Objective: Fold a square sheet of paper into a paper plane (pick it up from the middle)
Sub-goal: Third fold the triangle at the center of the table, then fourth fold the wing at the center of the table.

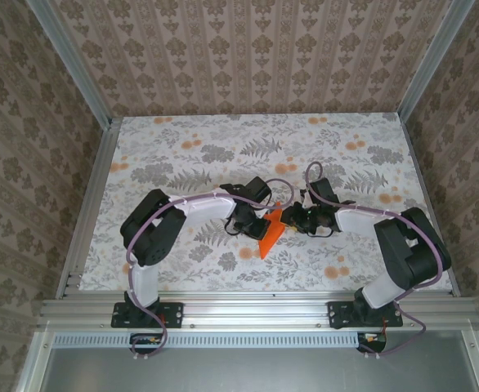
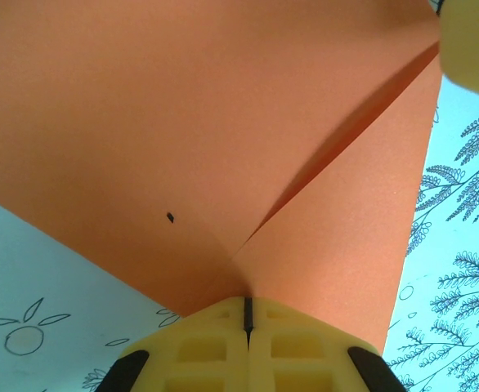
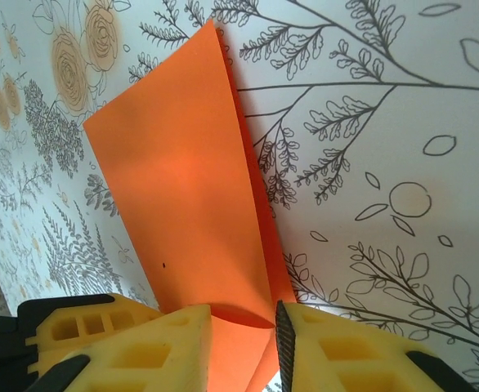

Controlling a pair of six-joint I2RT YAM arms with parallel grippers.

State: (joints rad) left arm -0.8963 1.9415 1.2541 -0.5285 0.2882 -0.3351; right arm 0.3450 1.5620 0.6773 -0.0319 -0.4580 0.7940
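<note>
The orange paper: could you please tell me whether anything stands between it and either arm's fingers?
Nothing visible does. The left fingers are shut on the orange paper at a crease, and the paper passes through the gap between the right fingers.

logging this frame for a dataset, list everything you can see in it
square sheet of paper: one, bright orange, partly folded, mid-table between the two grippers
table: one, white top printed with grey leaves and orange flowers, under everything
walls: three, beige patterned wallpaper, around the table
frame: one, silver metal rails, along the table's near edge and up the corners
left gripper: one, yellow fingers, closed on the paper's edge
right gripper: one, yellow fingers, apart with the paper in the gap
left arm: one, black and white, based at the near edge
right arm: one, black and white, based at the near edge
</note>
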